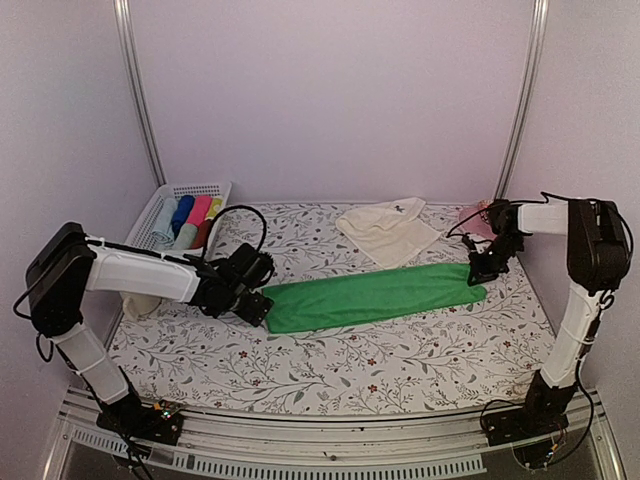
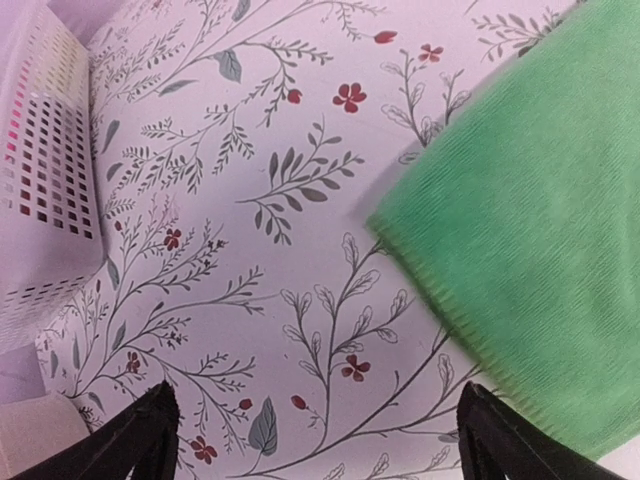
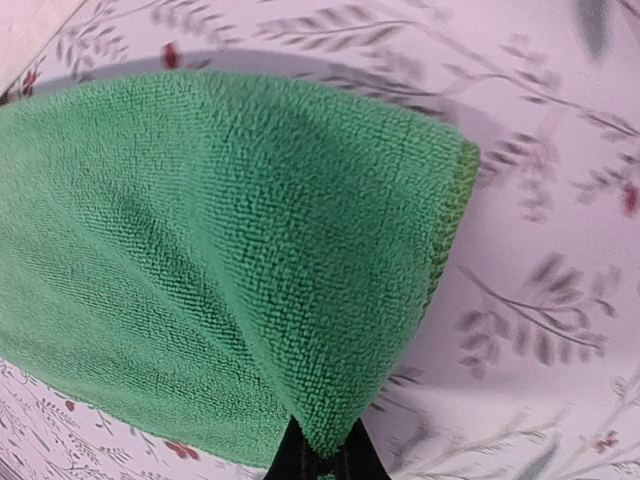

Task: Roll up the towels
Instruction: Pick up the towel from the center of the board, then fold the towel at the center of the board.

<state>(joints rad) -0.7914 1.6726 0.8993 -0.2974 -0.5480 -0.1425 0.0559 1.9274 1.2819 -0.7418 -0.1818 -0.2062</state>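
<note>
**A:** Where does the green towel point(image 1: 375, 295) lie relative to each end effector?

**B:** From the top camera it lies as a long folded strip across the middle of the tabletop point(image 1: 350, 365), running from 9 o'clock to 3 o'clock, with the 3 o'clock end a little farther from the arm bases. The left end effector point(image 1: 254, 304) sits at its 9 o'clock end and the right end effector point(image 1: 484, 268) at its 3 o'clock end.

**A:** Is either one gripping it?

**B:** The right one is. In its wrist view the dark fingertips point(image 3: 300, 458) are pinched on a corner of the green cloth at 6 o'clock, and the towel fans out above them. The left one is spread wide. Its two fingers point(image 2: 150, 432) stand far apart with bare floral cover between them, and the towel's corner lies toward 2 o'clock. I cannot tell whether the cloth touches the finger on that side.

**A:** And the other towel?

**B:** The cream towel point(image 1: 388, 230) lies loosely folded, not rolled, at about 12 o'clock from the green strip and just apart from it. It has a small dark mark point(image 1: 398, 208) near its far edge.

**A:** What about the surface and the room?

**B:** The tabletop wears a white cover printed with grey leaves and small red flowers. A white perforated basket point(image 1: 195, 187) at 10 o'clock holds coloured rolled cloths point(image 1: 198, 212). A pink dish point(image 1: 476, 213) sits at 2 o'clock, behind the right arm. Plain pale walls point(image 1: 330, 100) close in the space, with two metal rails point(image 1: 140, 90) rising along the back corners.
</note>
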